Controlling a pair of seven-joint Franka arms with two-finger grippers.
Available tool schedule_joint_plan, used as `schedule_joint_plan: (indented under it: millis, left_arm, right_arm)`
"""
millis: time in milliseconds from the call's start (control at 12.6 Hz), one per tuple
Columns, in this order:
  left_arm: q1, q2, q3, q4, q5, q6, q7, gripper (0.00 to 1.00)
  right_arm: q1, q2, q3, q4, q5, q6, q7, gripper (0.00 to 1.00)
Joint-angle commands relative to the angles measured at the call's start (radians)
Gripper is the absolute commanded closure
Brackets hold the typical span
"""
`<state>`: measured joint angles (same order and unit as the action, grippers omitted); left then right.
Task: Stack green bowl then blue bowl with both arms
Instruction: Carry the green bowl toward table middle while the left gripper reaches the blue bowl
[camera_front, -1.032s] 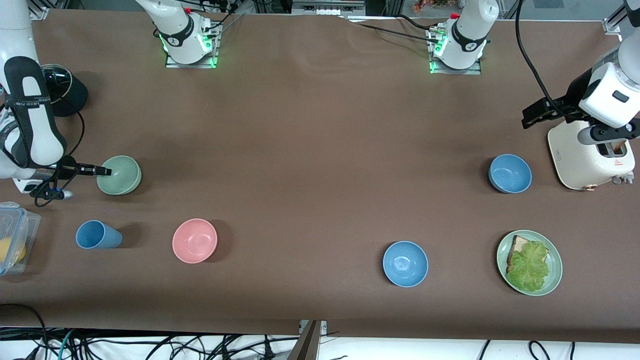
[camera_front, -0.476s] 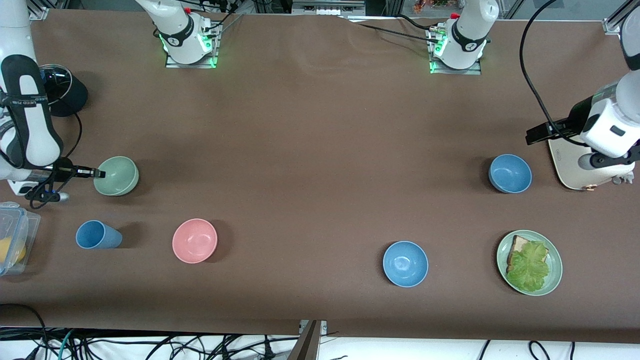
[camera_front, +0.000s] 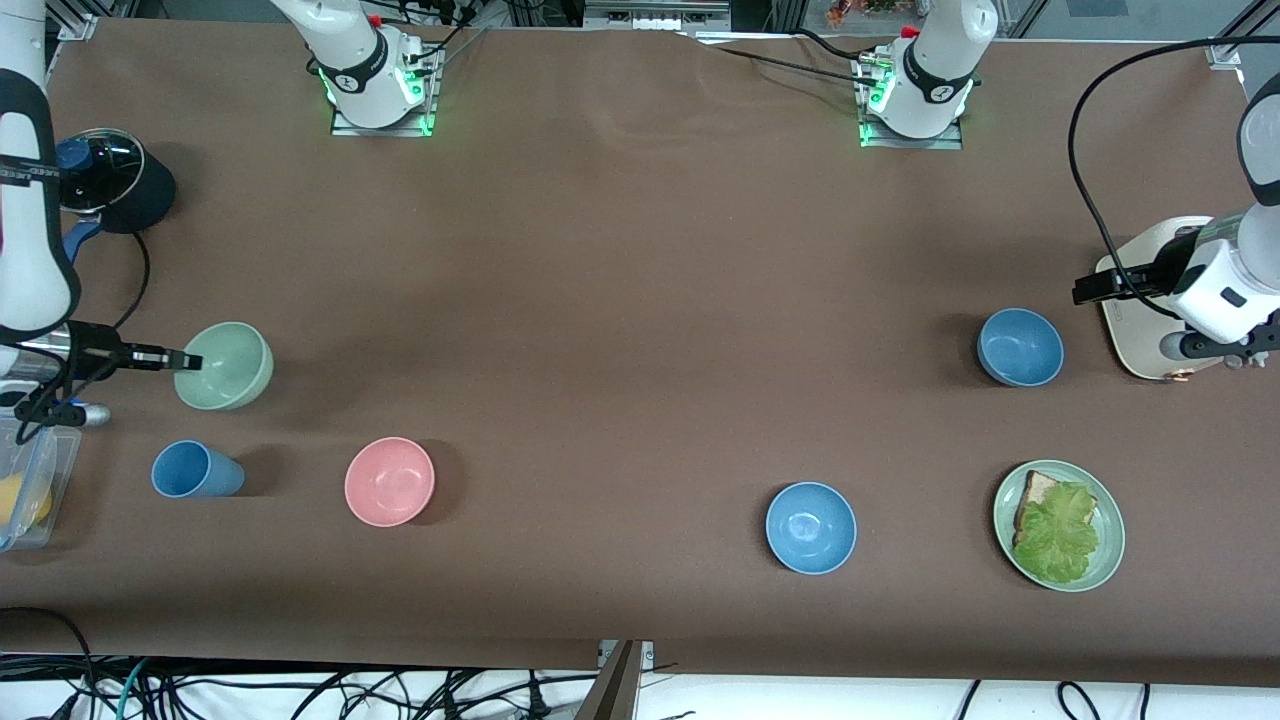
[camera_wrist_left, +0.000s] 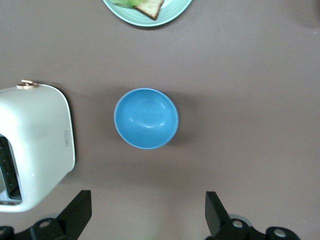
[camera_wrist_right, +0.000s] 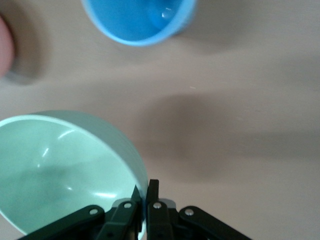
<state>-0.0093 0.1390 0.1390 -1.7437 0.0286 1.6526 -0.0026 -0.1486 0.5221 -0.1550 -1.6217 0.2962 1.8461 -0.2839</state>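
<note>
the right gripper (camera_front: 190, 361) is pinched tight on the rim of the green bowl (camera_front: 226, 366), holding it tipped up over the table near the blue cup (camera_front: 195, 470). the left gripper (camera_wrist_left: 145, 215) hangs wide open over the blue bowl (camera_front: 1020, 347) beside the toaster (camera_wrist_left: 32, 147).

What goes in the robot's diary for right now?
right gripper: shut on green bowl | left gripper: open over blue bowl

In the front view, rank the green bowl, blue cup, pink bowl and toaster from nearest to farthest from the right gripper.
1. Green bowl: its rim is pinched in the right gripper.
2. Blue cup: nearer the camera than that bowl.
3. Pink bowl: beside the cup, toward mid-table.
4. Toaster: at the left arm's end.
</note>
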Motion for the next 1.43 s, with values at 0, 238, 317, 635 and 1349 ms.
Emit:
schedule_joint_plan:
  millis: [0, 238, 317, 635, 1349]
  left_arm:
    - [-0.001, -0.038, 0.011, -0.051, 0.027, 0.035, 0.036, 0.0]
    - [0.012, -0.051, 0.071, -0.182, 0.03, 0.203, 0.071, 0.0]
    - [0.018, -0.052, 0.097, -0.226, 0.03, 0.275, 0.138, 0.0]
    - [0.028, -0.038, 0.142, -0.417, 0.016, 0.556, 0.22, 0.0]
    - [0.026, 0.122, 0.14, -0.548, 0.007, 0.852, 0.222, 0.0]
  right_arm:
    - [0.084, -0.037, 0.015, 0.002, 0.012, -0.054, 0.199, 1.0]
    - [0.211, -0.057, 0.022, 0.0, 0.012, -0.064, 0.429, 1.0]
    - [0.242, -0.057, 0.035, -0.001, 0.014, -0.074, 0.48, 1.0]
    - [0.317, -0.045, 0.162, 0.0, 0.053, -0.051, 0.774, 1.0]
    - [0.668, 0.058, 0.17, 0.003, 0.06, 0.272, 1.279, 1.0]
